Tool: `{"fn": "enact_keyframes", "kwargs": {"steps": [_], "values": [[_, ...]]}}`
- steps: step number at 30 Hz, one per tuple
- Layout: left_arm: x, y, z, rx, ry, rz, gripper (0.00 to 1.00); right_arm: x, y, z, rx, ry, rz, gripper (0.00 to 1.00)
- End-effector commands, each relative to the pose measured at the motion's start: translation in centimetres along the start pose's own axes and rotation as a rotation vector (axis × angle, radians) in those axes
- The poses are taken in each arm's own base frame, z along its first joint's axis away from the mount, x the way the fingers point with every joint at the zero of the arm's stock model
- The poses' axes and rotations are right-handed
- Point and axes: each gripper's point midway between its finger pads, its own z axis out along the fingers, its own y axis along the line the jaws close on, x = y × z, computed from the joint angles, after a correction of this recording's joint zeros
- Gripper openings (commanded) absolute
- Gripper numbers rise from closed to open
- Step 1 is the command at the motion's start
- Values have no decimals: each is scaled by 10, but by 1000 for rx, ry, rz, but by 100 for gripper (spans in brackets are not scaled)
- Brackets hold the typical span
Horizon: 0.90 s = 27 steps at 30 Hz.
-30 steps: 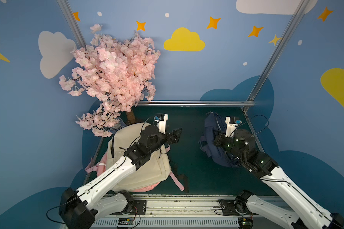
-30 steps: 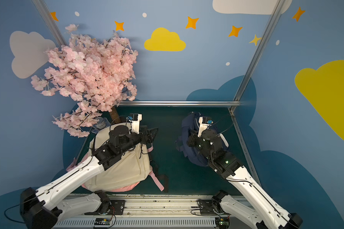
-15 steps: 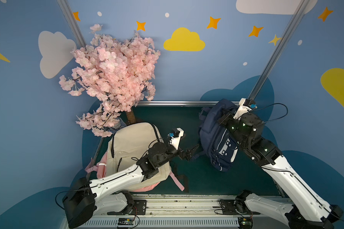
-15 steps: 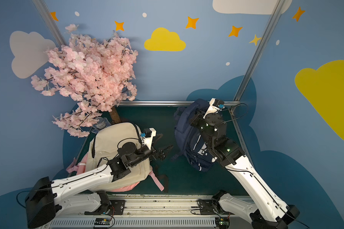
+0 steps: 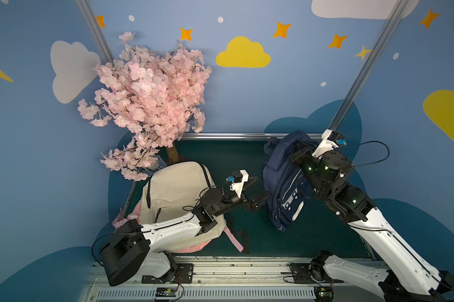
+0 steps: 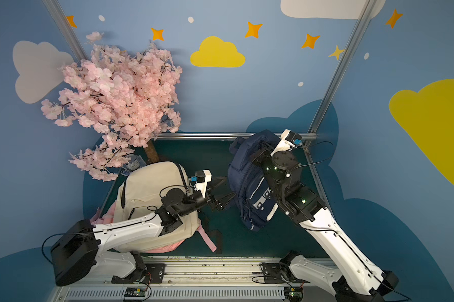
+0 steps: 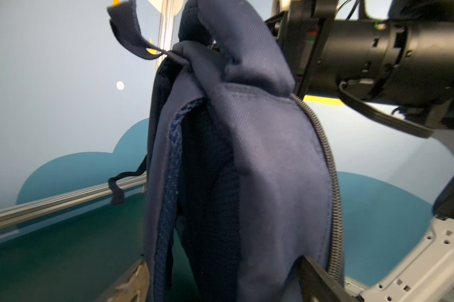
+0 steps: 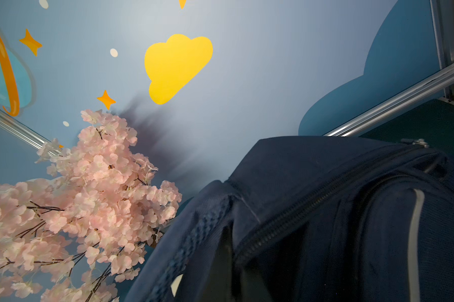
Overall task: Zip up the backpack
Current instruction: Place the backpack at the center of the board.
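Dark green matting (image 5: 220,159) covers the table, above which the navy fabric backpack (image 5: 283,188) hangs from its top, pinched by the closed right gripper (image 5: 298,153). The left gripper (image 5: 261,187) is spread, fingers (image 7: 317,279) straddling the bag's side beside the grey zipper coil (image 7: 333,183); it should likely follow that coil to the small metal slider (image 8: 414,142), pinch only its tab, and pull steadily.

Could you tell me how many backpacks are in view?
2: a cream backpack flat under the left arm; a navy backpack hanging by the right arm. Pink fabric beneath the first may be another.
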Motion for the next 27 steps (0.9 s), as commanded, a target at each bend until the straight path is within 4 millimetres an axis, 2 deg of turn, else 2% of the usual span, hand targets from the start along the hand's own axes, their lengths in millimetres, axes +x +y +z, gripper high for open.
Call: {"fn": "enact_keyframes", "kwargs": {"steps": [1,6,10,12,14,15,16,17,21,24,27], "values": [[-12,-22,-7,94,-65,-20,91,-59,32,-23,-134,-192,132,0],[-1,-25,-4,68,-37,10,97,-54,34,-20,-138,-186,136,0],[3,-14,2,12,-26,17,94,-55,35,-23,-137,-196,139,0],[3,-8,2,-13,-21,19,83,-58,31,-25,-118,-211,131,0],[3,-1,0,-54,-7,12,62,-64,26,-31,-101,-234,122,0],[2,3,-2,-82,2,5,45,-67,23,-35,-92,-245,115,0],[1,7,-4,-109,12,0,33,-70,19,-38,-78,-254,106,0],[-1,7,-6,-123,19,2,27,-73,17,-42,-70,-263,99,0],[-21,6,-15,-170,43,2,12,-81,3,-55,-11,-284,50,0],[-43,3,-18,-191,77,-20,9,-91,-5,-64,43,-300,-7,0],[-56,7,-11,-215,141,-46,7,-97,-6,-60,131,-284,-149,0]]}}
